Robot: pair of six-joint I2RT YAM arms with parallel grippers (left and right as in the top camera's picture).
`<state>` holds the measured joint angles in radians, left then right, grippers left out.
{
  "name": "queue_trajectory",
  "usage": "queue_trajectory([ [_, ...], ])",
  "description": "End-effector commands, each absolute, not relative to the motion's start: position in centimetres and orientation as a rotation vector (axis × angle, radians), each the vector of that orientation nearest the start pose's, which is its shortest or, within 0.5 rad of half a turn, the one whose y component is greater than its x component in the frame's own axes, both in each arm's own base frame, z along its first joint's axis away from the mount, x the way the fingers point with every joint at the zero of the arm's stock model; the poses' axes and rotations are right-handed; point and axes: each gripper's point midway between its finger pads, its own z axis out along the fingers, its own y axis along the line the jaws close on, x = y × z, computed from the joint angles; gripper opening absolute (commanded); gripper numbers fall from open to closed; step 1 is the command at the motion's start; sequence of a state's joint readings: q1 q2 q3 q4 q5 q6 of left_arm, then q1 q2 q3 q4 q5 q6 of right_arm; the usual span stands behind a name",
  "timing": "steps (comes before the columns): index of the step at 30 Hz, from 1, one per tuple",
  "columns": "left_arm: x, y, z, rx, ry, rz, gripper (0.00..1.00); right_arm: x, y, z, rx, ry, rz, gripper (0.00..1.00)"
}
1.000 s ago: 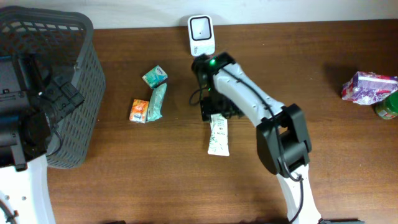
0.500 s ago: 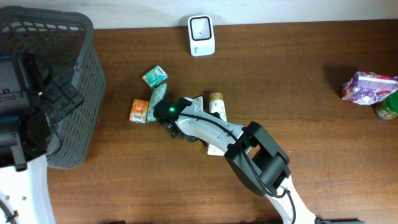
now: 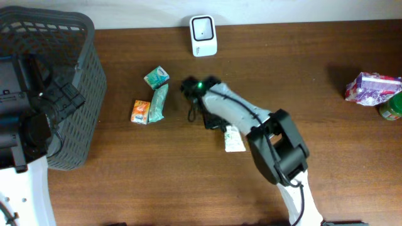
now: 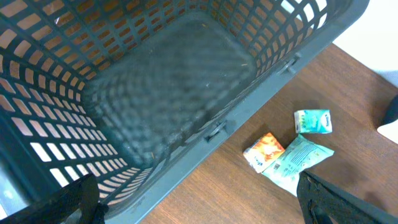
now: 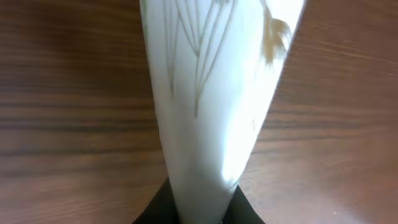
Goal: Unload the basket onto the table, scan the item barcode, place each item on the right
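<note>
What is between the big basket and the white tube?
Overhead shows three small packs there: an orange carton, a green pouch and a teal box.

In the overhead view most of the white soft plastic tube point(image 3: 235, 142) is covered by the right arm point(image 3: 242, 112). Only its lower end is seen, no barcode can be made out on it, and the right jaws are hidden beneath the wrist. In the right wrist view the tube is blurred and cut off by the top edge, and the jaws are shown only as dark slivers at the bottom edge. In the left wrist view the left jaws are reduced to blurred dark shapes in the bottom corners, and the dark grey plastic mesh basket point(image 4: 249, 99) is cut by the frame. The print on the small teal and orange packets point(image 3: 158, 103) cannot be read. The green-lidded jar point(image 3: 391, 108) is clipped by the right edge.
</note>
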<state>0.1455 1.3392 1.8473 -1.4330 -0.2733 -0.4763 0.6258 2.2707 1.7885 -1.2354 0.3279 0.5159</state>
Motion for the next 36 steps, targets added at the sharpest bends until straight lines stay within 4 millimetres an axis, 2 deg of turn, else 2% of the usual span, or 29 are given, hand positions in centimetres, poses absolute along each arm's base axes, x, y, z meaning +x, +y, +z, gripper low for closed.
queue_trajectory([
  [1, 27.6, 8.9, 35.4, -0.875, 2.287, 0.193, 0.99, 35.6, 26.0, 4.3, -0.450, 3.197, 0.244, 0.12],
  [4, 27.6, 8.9, 35.4, -0.875, 2.287, 0.193, 0.99, 35.3, 29.9, 8.2, -0.613, 3.090, 0.964, 0.12],
  [5, 27.6, 8.9, 35.4, -0.875, 2.287, 0.193, 0.99, 35.4, 30.1, 9.4, -0.620, 3.029, 1.179, 0.11],
  [6, 27.6, 8.9, 35.4, -0.875, 2.287, 0.193, 0.99, 35.6, 29.9, 9.8, -0.610, 3.003, 1.267, 0.10],
  [9, 27.6, 8.9, 35.4, -0.875, 2.287, 0.193, 0.99, 35.4, 28.2, 8.3, -0.471, 3.014, 1.433, 0.10],
  [11, 27.6, 8.9, 35.4, -0.875, 2.287, 0.193, 0.99, 34.8, 26.9, 6.2, -0.355, 3.008, 1.559, 0.11],
  [12, 27.6, 8.9, 35.4, -0.875, 2.287, 0.193, 0.99, 34.7, 25.6, 4.7, -0.246, 3.031, 1.574, 0.11],
  [13, 27.6, 8.9, 35.4, -0.875, 2.287, 0.193, 0.99, 34.7, 24.8, 3.8, -0.207, 3.032, 1.574, 0.11],
  [14, 27.6, 8.9, 35.4, -0.875, 2.287, 0.193, 0.99, 34.8, 23.5, 2.9, -0.153, 3.044, 1.557, 0.16],
  [16, 27.6, 8.9, 35.4, -0.875, 2.287, 0.193, 0.99, 35.1, 21.3, 2.1, -0.055, 3.086, 1.491, 0.32],
  [18, 27.6, 8.9, 35.4, -0.875, 2.287, 0.193, 0.99, 36.0, 18.9, 2.4, 0.047, 3.151, 1.372, 0.40],
  [20, 27.6, 8.9, 35.4, -0.875, 2.287, 0.193, 0.99, 37.0, 15.8, 4.0, 0.057, 3.248, 1.082, 0.54],
  [21, 27.6, 8.9, 35.4, -0.875, 2.287, 0.193, 0.99, 37.4, 15.1, 5.0, 0.036, 3.269, 0.977, 0.57],
  [23, 27.6, 8.9, 35.4, -0.875, 2.287, 0.193, 0.99, 37.7, 15.2, 7.6, -0.082, 3.267, 0.897, 0.60],
  [25, 27.6, 8.9, 35.4, -0.875, 2.287, 0.193, 0.99, 37.5, 16.8, 9.4, -0.215, 3.264, 0.824, 0.58],
  [27, 27.6, 8.9, 35.4, -0.875, 2.287, 0.193, 0.99, 37.1, 18.0, 8.9, -0.301, 3.268, 0.756, 0.49],
  [28, 27.6, 8.9, 35.4, -0.875, 2.287, 0.193, 0.99, 37.0, 18.4, 8.2, -0.352, 3.272, 0.657, 0.48],
  [29, 27.6, 8.9, 35.4, -0.875, 2.287, 0.193, 0.99, 37.1, 18.4, 7.3, -0.360, 3.281, 0.473, 0.59],
  [31, 27.6, 8.9, 35.4, -0.875, 2.287, 0.193, 0.99, 37.5, 18.0, 6.2, -0.357, 3.275, 0.225, 0.67],
  [33, 27.6, 8.9, 35.4, -0.875, 2.287, 0.193, 0.99, 37.7, 18.0, 5.8, -0.321, 3.276, 0.209, 0.71],
  [36, 27.6, 8.9, 35.4, -0.875, 2.287, 0.193, 0.99, 37.8, 17.3, 5.7, -0.305, 3.298, 0.278, 0.75],
])
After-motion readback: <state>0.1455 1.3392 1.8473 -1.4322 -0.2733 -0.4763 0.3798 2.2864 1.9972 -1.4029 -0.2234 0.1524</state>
